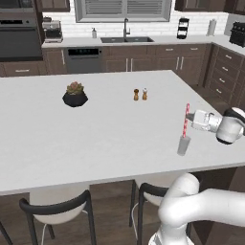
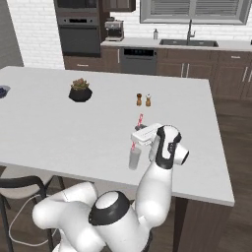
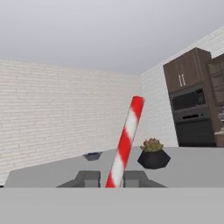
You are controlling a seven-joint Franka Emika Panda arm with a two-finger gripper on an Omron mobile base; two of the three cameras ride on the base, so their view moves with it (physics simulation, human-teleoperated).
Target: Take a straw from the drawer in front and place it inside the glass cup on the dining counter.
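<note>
- Step: placing. End effector (image 1: 190, 116) closed on the straw (image 1: 185, 120), gripping it at mid-length; arm reaches in sideways over the worktop (image 1: 95, 134).
- Straw stands nearly upright, right over the glass cup (image 1: 183, 145); lower end at or just inside the rim, can't tell how deep.
- Cup sits on the worktop near its front edge, well apart from the plant pot (image 1: 75, 95); two small shakers (image 1: 140, 94) lie between pot and cup, further back.
- Next, my guess: lower the straw straight down into the cup, then let go; a tilt could tip the light cup.
- Straw: thin, straight, red-white stripes. Cup: small, clear greyish, slightly tapered. Worktop: flat, white, matte. Pot: dark, faceted.
</note>
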